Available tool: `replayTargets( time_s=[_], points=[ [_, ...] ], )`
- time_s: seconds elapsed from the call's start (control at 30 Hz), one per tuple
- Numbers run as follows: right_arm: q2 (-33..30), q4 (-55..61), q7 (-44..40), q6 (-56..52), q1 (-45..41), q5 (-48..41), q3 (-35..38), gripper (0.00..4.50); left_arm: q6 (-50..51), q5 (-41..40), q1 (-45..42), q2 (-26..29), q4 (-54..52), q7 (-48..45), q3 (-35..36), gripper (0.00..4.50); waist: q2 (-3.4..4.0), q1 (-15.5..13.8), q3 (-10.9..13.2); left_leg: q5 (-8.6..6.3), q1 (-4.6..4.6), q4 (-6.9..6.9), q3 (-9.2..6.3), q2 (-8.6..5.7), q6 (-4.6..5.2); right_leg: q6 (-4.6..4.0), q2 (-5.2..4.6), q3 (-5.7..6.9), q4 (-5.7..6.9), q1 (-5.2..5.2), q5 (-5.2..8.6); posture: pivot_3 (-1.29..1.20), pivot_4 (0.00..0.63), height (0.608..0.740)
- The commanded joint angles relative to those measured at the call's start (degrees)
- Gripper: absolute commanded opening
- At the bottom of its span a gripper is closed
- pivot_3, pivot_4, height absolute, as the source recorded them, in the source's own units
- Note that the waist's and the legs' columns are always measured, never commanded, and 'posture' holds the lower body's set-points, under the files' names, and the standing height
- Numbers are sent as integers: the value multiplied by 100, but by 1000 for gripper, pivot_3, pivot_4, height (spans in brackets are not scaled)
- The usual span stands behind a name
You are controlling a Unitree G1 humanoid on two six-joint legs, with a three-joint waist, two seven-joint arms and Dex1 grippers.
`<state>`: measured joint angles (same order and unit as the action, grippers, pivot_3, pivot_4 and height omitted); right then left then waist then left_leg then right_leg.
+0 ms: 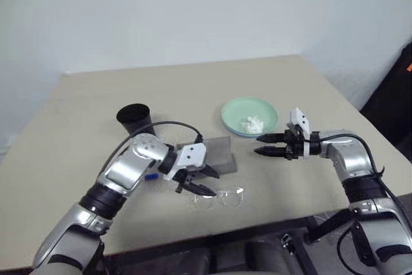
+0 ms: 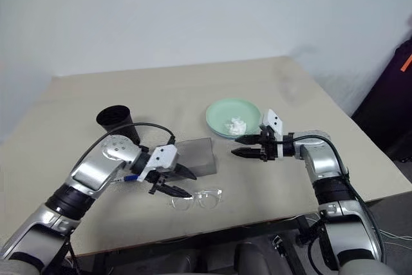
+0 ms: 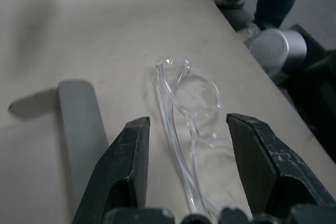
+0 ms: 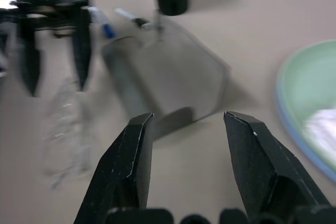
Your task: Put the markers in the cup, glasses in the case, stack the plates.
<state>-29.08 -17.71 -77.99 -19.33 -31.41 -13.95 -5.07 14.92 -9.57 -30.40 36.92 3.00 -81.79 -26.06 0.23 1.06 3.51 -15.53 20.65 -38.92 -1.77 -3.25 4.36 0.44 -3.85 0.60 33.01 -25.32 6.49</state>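
My left gripper (image 1: 203,181) hangs with its jaws spread and nothing between them, tips angled down toward the glasses (image 1: 219,197), which lie folded on the table (image 1: 77,107) just below and in front of them, near the table's front edge. In my left wrist view the clear frame (image 3: 186,108) runs lengthwise through the gap between my two black fingers (image 3: 126,166), apart from both of them.

The grey case (image 1: 215,152) sits just behind my left jaws, lid raised, its open wall standing close beside the glasses; it crowds that side of the frame. I cannot tell whether anything lies inside it. A blue-capped marker (image 1: 151,176) pokes out from beside my left wrist, and in my right wrist view a black-capped marker (image 4: 131,18) lies near it, at the foot of the black cup (image 1: 135,119). The cup stands upright beyond my left arm; its inside is too dark to read.

My right gripper (image 1: 270,144) is also released, jaws apart and empty, held level above the table and pointing across at the case, well apart from it. Just beyond my right jaws is the mint green plate (image 1: 250,116), resting on the light blue plate (image 4: 294,129) whose rim shows under it. A crumpled white tissue (image 1: 252,123) lies in the green plate.
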Motion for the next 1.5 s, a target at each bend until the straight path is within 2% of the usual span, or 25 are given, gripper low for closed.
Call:
replayTargets(
  time_s=[0.03,0.27,0.37,0.53,0.57,0.87,0.97,1.23,1.37,1.5],
  points=[
    [-208,679,-199,-228,171,-291,-47,2294,-141,207,-219,-134,70,-23,-111,2425,-2,6,1,0,0,0,0,2,0,0,1,0,0,0,0,0,0,740],
    [-270,994,-8,-326,375,-349,-118,2294,-403,584,-308,-226,274,-142,-407,2425,-4,3,2,0,1,-17,13,16,0,2,7,1,0,2,3,0,0,740],
    [-269,1028,41,-334,396,-361,-133,2321,-464,646,-324,-252,335,-161,-426,1839,-4,1,2,1,2,-26,14,18,1,4,6,2,0,3,4,0,0,740],
    [-272,1019,124,-298,403,-363,-164,2321,-580,758,-332,-301,482,-152,-411,140,-5,-3,2,0,2,-26,14,17,1,7,3,3,-1,5,4,0,0,740],
    [-275,1009,132,-287,400,-362,-169,2321,-578,756,-332,-304,485,-153,-404,6,-6,-2,2,0,2,-26,14,17,1,8,3,4,0,5,4,0,0,740],
    [-244,789,220,-131,285,-293,-194,2321,-459,501,-343,-315,441,-160,-140,6,-6,-1,2,2,1,-28,15,18,4,8,4,4,0,7,4,0,0,740],
    [-235,689,284,-59,233,-262,-194,2321,-211,193,-381,-368,330,-175,95,6,-6,-2,2,3,2,-29,15,18,5,8,4,4,0,6,3,0,0,740],
    [-255,-466,780,498,-398,-73,56,2321,301,-501,-698,-243,134,-163,937,6,-11,4,5,3,3,-27,17,18,6,10,4,4,-1,3,2,0,0,740],
    [-279,-909,848,760,-592,-13,120,2321,88,-311,-977,-164,484,71,1157,6,-12,4,4,3,2,-25,18,16,6,10,4,3,0,3,2,0,0,740],
    [-251,-1026,844,853,-622,14,123,2321,-530,416,-1289,-47,1166,489,937,6,-12,2,4,3,2,-24,18,15,6,10,5,1,0,5,2,0,0,740]
  ],
)
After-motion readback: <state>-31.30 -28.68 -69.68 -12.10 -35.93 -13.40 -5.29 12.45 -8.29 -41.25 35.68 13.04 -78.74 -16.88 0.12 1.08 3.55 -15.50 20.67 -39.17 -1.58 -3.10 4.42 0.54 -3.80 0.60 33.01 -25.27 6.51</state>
